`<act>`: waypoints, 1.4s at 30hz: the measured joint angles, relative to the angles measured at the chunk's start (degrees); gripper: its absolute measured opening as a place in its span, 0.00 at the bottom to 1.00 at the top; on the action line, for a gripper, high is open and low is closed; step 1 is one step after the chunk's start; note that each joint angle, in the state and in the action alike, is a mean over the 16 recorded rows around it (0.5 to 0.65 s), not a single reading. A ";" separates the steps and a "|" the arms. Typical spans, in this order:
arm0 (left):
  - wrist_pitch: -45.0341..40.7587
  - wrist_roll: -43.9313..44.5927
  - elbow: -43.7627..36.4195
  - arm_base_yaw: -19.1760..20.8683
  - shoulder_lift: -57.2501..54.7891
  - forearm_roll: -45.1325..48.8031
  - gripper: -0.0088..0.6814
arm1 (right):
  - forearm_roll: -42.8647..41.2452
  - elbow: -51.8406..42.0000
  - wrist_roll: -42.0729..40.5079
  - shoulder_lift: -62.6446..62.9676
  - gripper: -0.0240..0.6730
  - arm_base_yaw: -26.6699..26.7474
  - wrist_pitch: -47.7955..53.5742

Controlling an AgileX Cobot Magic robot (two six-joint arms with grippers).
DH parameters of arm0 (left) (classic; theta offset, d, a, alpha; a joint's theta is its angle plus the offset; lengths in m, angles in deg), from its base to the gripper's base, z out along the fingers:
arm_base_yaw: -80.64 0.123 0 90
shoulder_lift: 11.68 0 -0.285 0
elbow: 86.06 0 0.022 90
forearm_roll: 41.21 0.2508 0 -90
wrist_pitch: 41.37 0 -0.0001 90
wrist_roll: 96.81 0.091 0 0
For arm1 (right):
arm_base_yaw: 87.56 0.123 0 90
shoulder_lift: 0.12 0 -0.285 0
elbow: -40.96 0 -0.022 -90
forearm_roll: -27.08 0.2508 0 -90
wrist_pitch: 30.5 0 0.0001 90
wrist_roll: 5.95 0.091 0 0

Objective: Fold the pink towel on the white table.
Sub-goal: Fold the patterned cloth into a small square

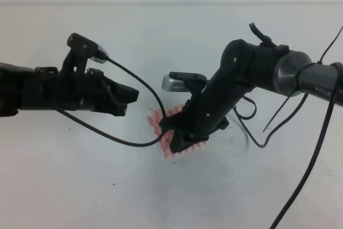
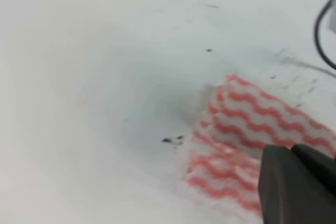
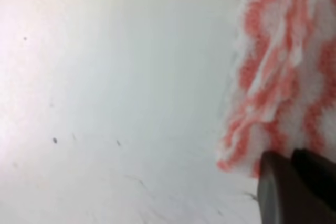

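legible writing on the right arm. the pink towel (image 1: 167,132), thin cloth with wavy pink-red and white stripes, lies bunched at frame centre on the speckled white tabletop (image 1: 80,186). right hand (image 1: 179,140) sits over it, grip indeterminate; left hand (image 1: 128,100) hovers left, fingers close together, empty.

Light was bright, even and diffuse, washing the white bench (image 1: 80,186) nearly featureless in the exterior high view, with only faint soft shadows beneath the arms. The left wrist view was soft, with a grey shadow patch beside the pink towel (image 2: 247,140). The right wrist view was blurred throughout, overexposed toward its left edge, the towel's stripes smeared.
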 joint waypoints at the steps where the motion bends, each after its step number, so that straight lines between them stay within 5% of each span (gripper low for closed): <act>1: -0.06 0.09 0.00 -0.29 -0.04 -0.25 0.01 | -0.16 0.00 0.07 0.26 0.04 -0.19 -0.10; 20: 2.36 6.21 0.00 -9.26 -8.25 -9.18 0.01 | -6.79 -0.02 4.48 5.32 0.03 -5.71 -1.88; 42: 4.31 -2.11 0.00 -9.92 -7.59 -0.26 0.01 | -6.36 0.00 4.13 5.43 0.03 -5.74 -2.15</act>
